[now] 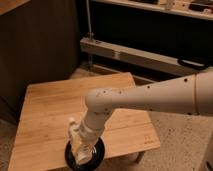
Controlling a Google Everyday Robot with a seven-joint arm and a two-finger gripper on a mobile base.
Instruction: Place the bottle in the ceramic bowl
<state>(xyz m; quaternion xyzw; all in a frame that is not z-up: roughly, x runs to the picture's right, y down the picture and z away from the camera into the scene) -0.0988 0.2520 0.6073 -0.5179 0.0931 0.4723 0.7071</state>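
we are hovering our gripper point(82, 154) right over the round glossy black ceramic bowl point(98, 152), releasing the small whitish-cream plastic bottle point(74, 131) upright above the bowl's left side, the jaws opening for release inside, though the grip is partly hidden.

We see a light wooden surface point(50, 112) of jointed planks filling the lower left of the frame. Behind it, at upper left, stands a dark brown panelled wall point(40, 45). A grey metal rail point(135, 54) runs across the middle right, beneath a dark recess. Speckled pale floor point(177, 145) shows at lower right. The claw point(82, 150) sits at the bottom centre, near the surface's front edge.
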